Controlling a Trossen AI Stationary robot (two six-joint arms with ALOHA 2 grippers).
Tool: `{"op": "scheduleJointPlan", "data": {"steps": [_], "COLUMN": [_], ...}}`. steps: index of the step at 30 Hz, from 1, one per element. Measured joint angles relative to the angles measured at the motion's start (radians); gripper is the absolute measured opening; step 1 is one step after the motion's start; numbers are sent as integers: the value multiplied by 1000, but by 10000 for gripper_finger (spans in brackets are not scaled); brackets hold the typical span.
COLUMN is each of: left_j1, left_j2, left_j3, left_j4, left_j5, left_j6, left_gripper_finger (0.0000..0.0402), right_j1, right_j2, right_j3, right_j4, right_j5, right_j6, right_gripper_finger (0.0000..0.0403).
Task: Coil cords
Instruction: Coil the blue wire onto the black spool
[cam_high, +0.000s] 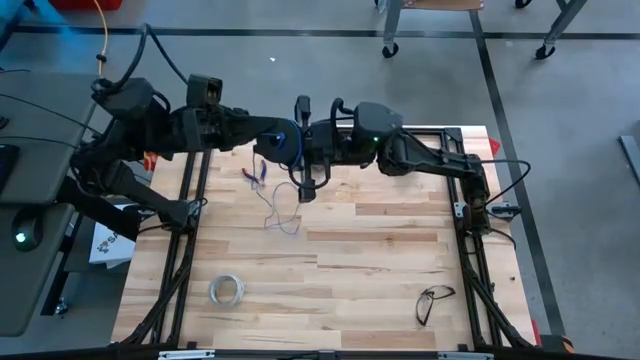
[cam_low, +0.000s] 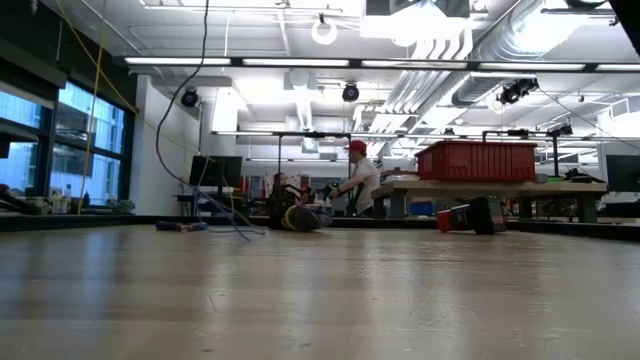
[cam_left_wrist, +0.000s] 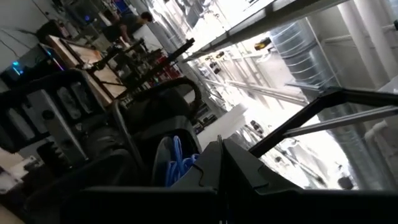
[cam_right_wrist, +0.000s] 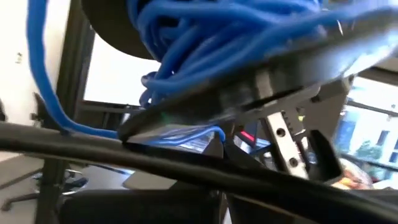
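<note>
Both arms meet above the far middle of the table (cam_high: 380, 260); the left gripper (cam_high: 265, 125) and the right gripper (cam_high: 305, 140) point at each other, nearly touching; the spool (cam_high: 283, 142) sits between them, dark and round, with blue wire wound on it. The left gripper is closed, and in the high view the spool lies right at its tip; I cannot tell from the pictures if the fingers really clamp it. The right gripper is closed too; in its wrist view the spool (cam_right_wrist: 261, 56) fills the picture just in front of its fingers, the blue turns loose and untidy on it; whether these fingers pinch the spool or the wire is not clear. In the left wrist view a bit of the blue winding (cam_left_wrist: 177, 165) shows just beyond the dark fingers (cam_left_wrist: 217, 180).

The wire (cam_high: 283, 212) hangs down from the spool, below the grippers, and ends in loose thin loops on the wood, near the right gripper's downward part; small pliers with red and blue handles (cam_high: 256, 176) lie beside it, under the left gripper. A tape ring (cam_high: 227, 290) and glasses (cam_high: 433, 302) lie well apart from both grippers, near the front edge.
</note>
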Motion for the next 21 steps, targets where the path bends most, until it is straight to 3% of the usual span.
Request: {"op": "scheduleJointPlan", "data": {"steps": [11,21], "left_j1": [7,-15], "left_j2": [-18,-7], "left_j3": [-1,-1], "left_j4": [24,35], "left_j5": [-119,-116], "left_j6": [161,95], "left_gripper_finger": [0,0], "right_j1": [0,-4], "right_j2": [0,-1], "right_j3": [1,1], "right_j4": [-44,-42], "right_j5": [-81,-93], "right_j6": [62,74], "right_gripper_finger": [0,0]}}
